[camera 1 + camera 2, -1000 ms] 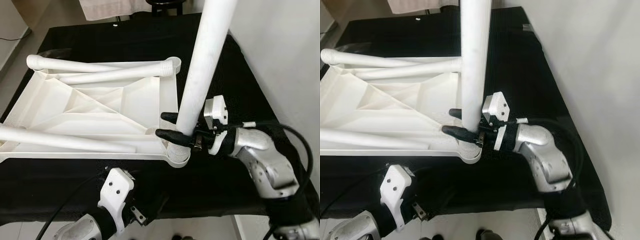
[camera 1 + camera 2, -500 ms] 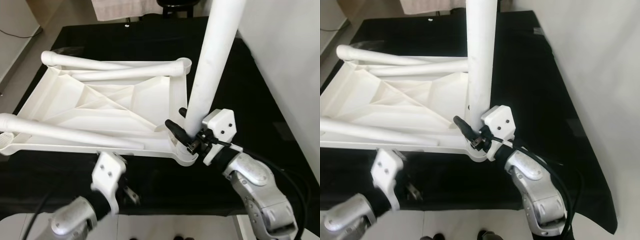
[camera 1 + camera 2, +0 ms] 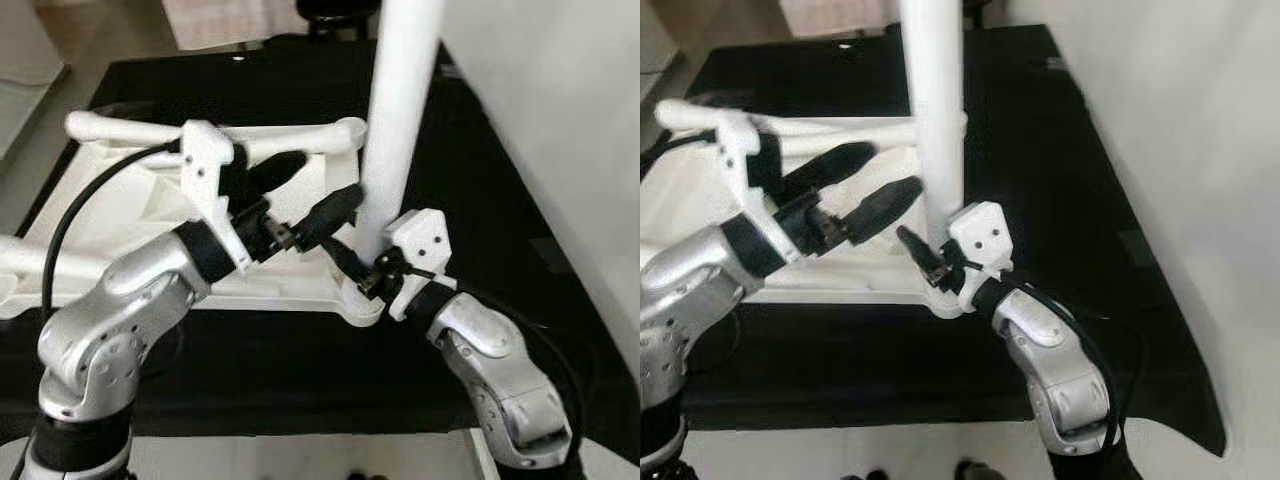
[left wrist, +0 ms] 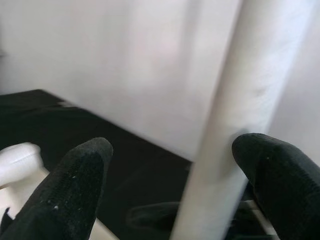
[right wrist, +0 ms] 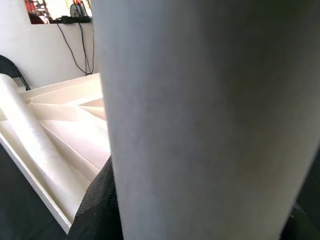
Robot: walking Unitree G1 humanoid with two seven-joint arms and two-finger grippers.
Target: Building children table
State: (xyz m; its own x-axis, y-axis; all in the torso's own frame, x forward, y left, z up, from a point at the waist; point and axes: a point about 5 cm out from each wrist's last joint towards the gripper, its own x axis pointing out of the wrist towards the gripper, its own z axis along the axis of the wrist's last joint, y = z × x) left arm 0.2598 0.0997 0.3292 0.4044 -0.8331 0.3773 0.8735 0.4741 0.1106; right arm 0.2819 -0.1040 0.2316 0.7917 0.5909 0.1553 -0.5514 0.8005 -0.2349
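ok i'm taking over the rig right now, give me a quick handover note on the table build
Right gripper: shut on the upright table leg, low down by the corner socket of the upside-down tabletop.
Left gripper: open, fingers reaching toward the same leg, not gripping it.
Done: one leg stands in the near right corner socket; whether it is fully seated cannot be told.
Left: loose legs lie on the tabletop, not yet fitted.

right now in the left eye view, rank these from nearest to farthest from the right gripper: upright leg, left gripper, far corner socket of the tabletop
1. Upright leg: held at its base by the right gripper.
2. Left gripper: just to its left, open, reaching toward the leg.
3. Far corner socket: farther back on the upturned tabletop.
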